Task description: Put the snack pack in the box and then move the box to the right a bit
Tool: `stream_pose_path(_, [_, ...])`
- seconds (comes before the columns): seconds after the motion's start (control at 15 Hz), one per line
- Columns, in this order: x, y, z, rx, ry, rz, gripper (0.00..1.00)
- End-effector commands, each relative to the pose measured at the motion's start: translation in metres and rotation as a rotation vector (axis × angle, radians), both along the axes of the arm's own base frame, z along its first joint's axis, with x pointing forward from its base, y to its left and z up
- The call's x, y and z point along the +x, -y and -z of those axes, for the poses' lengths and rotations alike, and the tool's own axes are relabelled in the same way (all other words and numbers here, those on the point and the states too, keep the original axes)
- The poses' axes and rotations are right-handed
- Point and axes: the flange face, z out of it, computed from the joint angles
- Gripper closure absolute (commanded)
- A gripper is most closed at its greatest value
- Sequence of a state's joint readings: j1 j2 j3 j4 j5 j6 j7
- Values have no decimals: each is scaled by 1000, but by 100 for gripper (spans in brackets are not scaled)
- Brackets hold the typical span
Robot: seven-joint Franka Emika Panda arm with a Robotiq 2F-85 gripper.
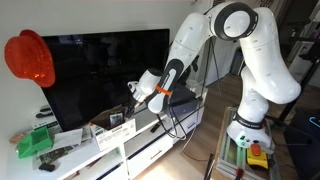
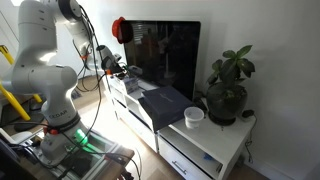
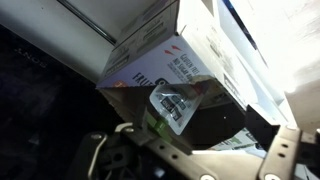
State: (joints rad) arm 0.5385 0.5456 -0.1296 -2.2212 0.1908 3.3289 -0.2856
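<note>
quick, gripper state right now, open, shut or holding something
gripper: open; the whitish printed rectangular box sits close in front of it in the wrist view

arm (image 1: 256,72): glossy white rounded links | joint cap (image 1: 236,20): black disc | wrist: orange band (image 1: 163,93) just behind black gripper (image 1: 134,92)

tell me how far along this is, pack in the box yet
The packing looks finished. In the wrist view the snack pack, barcode label showing, sits inside the open box, partly sticking out. The gripper does not hold it. Left: box to the right.
</note>
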Motion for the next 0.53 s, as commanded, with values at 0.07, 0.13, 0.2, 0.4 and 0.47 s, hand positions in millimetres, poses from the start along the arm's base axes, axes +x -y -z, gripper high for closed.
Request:
stream_pose_path(0.07, [9, 13, 15, 58, -50, 215, 0])
stream_pose_path(0.13, [11, 15, 18, 80, -70, 262, 0])
stream_pose_path(0.2, [12, 15, 20, 112, -94, 299, 0])
stream_pose_path(0.4, [17, 6, 22, 199, -157, 379, 0])
stream_pose_path(0.47, [20, 1, 21, 233, -174, 396, 0])
